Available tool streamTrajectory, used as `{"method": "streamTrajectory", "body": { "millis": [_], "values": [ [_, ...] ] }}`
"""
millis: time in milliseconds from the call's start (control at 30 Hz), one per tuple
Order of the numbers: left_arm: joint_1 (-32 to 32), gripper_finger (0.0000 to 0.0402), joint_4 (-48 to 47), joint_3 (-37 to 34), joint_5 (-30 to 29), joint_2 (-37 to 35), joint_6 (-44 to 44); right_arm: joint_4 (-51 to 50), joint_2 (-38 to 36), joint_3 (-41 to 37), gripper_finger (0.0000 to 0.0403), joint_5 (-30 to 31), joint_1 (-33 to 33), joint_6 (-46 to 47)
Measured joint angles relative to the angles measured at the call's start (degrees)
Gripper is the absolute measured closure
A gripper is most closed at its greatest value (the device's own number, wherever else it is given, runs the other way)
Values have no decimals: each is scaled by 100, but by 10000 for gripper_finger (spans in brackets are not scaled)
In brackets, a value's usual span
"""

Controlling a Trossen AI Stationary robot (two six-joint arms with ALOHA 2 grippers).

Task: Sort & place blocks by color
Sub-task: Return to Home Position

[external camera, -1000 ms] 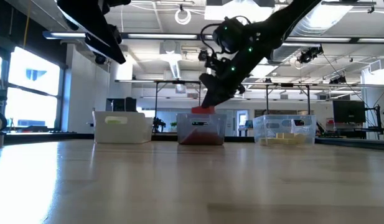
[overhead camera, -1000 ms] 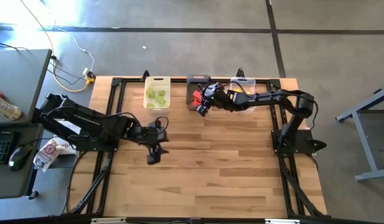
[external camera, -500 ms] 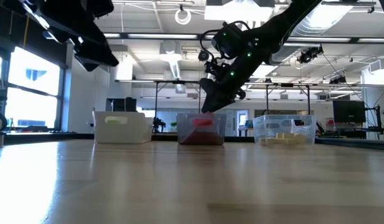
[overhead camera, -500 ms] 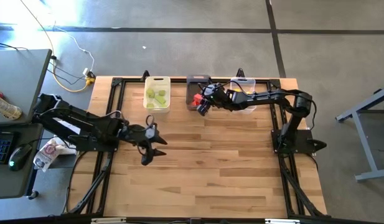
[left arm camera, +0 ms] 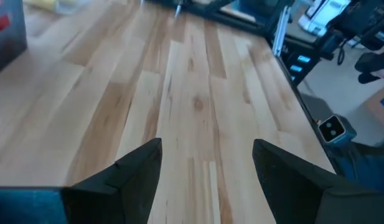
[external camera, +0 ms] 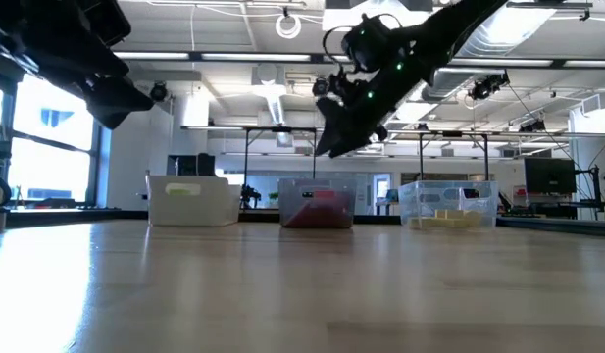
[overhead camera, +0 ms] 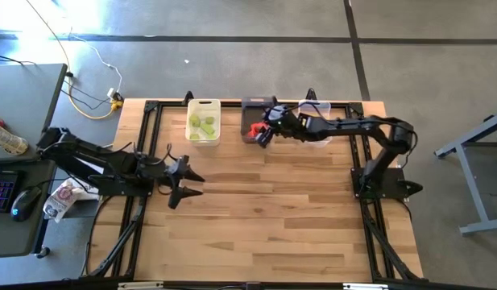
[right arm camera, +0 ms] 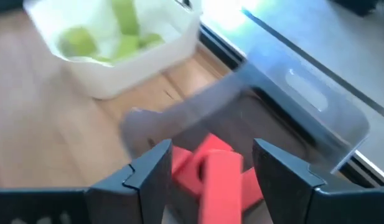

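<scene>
High view: the right end effector [overhead camera: 262, 134] hung above the dark grey bin [overhead camera: 252, 103], the left end effector [overhead camera: 184, 184] over bare bench [overhead camera: 272, 217]. Low view: the right one stood clear above that bin's rim. Wrist views: both were apart and empty, red blocks [right arm camera: 211, 167] lay in the dark bin, green blocks [right arm camera: 95, 37] in the white bin [right arm camera: 135, 68]; sorting was judged done, and the return to rest required both arms to fold home

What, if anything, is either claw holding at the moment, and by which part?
Nothing. The left claw is open over bare table; the right claw is open above the dark bin's red blocks.
</scene>
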Motion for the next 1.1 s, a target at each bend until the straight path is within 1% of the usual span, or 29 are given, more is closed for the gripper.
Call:
{"method": "streamTrajectory", "body": {
  "millis": [200, 500, 667, 767, 900, 967, 1100],
  "values": [
    [0, 161, 456, -602, -54, -775, 81, -366, -669, -1, 195, -323, 264, 0],
    [17, 161, 517, -1089, -682, -1607, 525, -1116, -1503, 0, 194, -345, 946, -249],
    [34, 161, 527, -1341, -719, -1950, 662, -1518, -1907, 0, 194, -345, 1429, -306],
    [171, 161, 600, -1556, -730, -2125, 549, -1569, -2128, 0, 194, -343, 1708, -306],
    [413, 161, 516, -1560, -650, -2210, 578, -1870, -2441, 0, 194, -341, 2051, -502],
    [543, 161, 559, -1558, -545, -2228, 802, -2159, -2613, 0, 194, -191, 2201, -438],
    [755, 161, 641, -1556, -422, -2225, 1237, -2762, -3046, 0, 194, 306, 2482, -321]
  ]
}}
